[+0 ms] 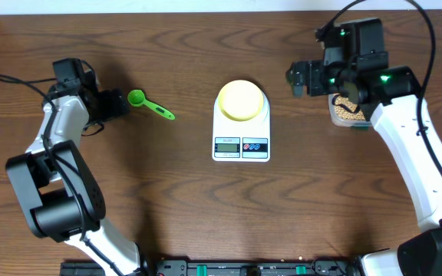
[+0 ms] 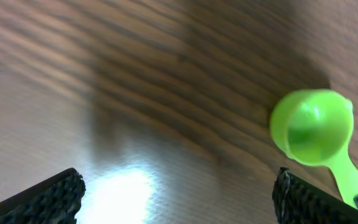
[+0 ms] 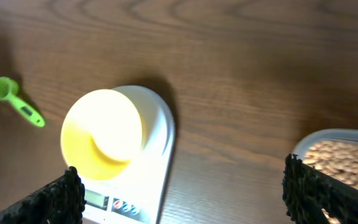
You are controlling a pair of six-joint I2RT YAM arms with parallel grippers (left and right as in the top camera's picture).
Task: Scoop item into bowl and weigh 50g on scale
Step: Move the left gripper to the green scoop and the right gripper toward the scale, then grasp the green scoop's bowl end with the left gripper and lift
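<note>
I note left tool [image 1: 120, 103] wide and empty just beside the green measuring spoon [image 1: 150, 105], right tool [image 1: 301, 77] wide near the tub [image 3: 328, 134] of beans [image 1: 347, 108], bowl [image 1: 242, 100] sitting on the scale [image 1: 241, 146]; risk: a skewed pinch could skid the light spoon away.

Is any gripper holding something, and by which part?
Nothing is held. The left gripper and right gripper are open and empty; the green spoon lies ungripped.

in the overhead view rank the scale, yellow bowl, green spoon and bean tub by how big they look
1. scale
2. bowl, sitting on the scale
3. green spoon, roughly as long as the bowl is wide, but far thinner
Unranked: bean tub, mostly hidden under the right arm.
</note>
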